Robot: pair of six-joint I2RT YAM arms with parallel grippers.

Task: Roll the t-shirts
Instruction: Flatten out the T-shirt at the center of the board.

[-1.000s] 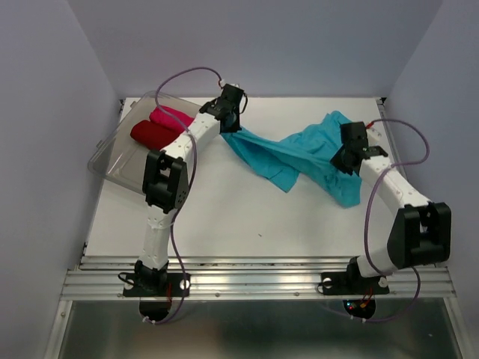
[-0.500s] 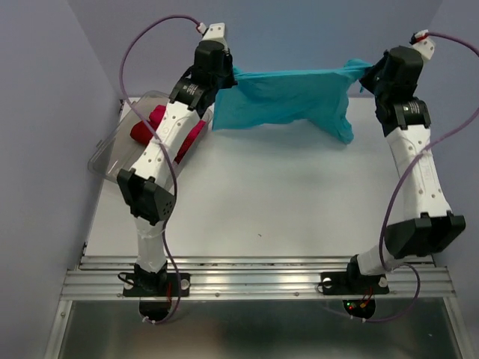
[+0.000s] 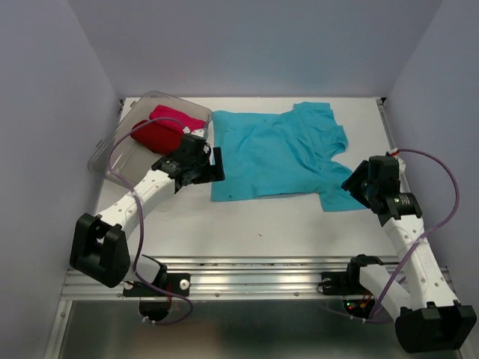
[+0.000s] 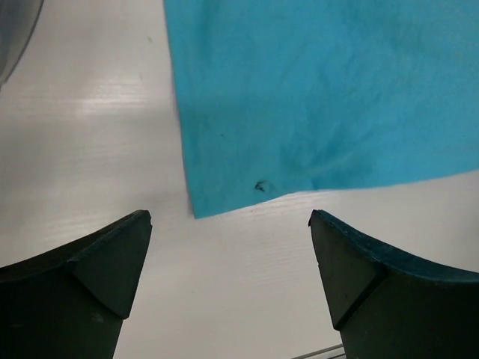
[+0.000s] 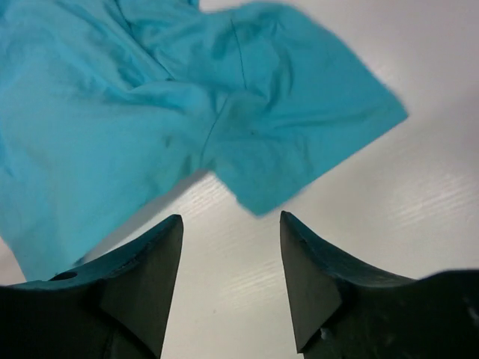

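The table (image 3: 247,232) is covered at its centre and toward 12 o'clock by the turquoise shirt (image 3: 277,153), which is spread flat and almost smooth, with no part rolled. Its long axis is laid from 9 to 3 o'clock: hem toward 9, collar and sleeves toward 3. The sleeve at 4 o'clock is creased. At 10 o'clock the tub (image 3: 112,153) is seen, and in it the red shirt (image 3: 159,137) and pink shirt (image 3: 176,114) are packed as compact bundles, seemingly rolled. Spreading is judged done, and the rolling of the turquoise shirt is left entirely. The left gripper (image 4: 228,217) is held wide at the hem's 8 o'clock corner, with nothing gripped. The right gripper (image 5: 230,223) is parted by the creased sleeve, likewise empty.
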